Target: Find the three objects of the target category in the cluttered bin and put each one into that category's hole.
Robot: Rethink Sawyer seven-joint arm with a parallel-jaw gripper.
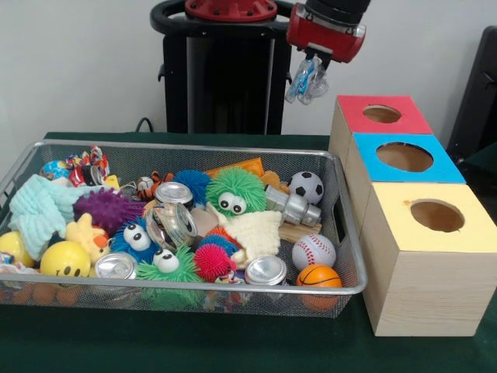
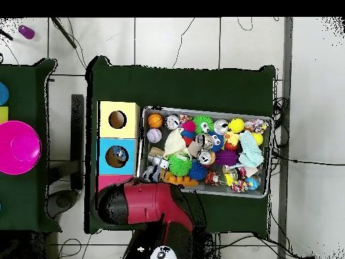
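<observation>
My gripper (image 1: pixel 311 65) hangs high at the back, shut on a small clear wrinkly bottle (image 1: pixel 305 82) with a blue label. The bottle dangles in the air beyond the far right corner of the bin (image 1: pixel 194 145), just left of the red-topped box. The blue-topped box's hole (image 1: pixel 404 157) lies to the right of and nearer than the bottle. In the overhead view my red arm (image 2: pixel 149 201) hides the gripper and bottle. The bin (image 2: pixel 202 111) and blue box's hole (image 2: pixel 116 157) show there, with something pale inside the hole. I see no other clear bottles in the bin.
The red-topped box (image 1: pixel 384 115) and yellow-topped box (image 1: pixel 435 216) flank the blue one in a row right of the bin. The bin holds silver cans (image 1: pixel 266 270), a grey metal flask (image 1: pixel 291 207), balls and fuzzy toys. A pink bowl (image 2: pixel 17 146) sits on a side table.
</observation>
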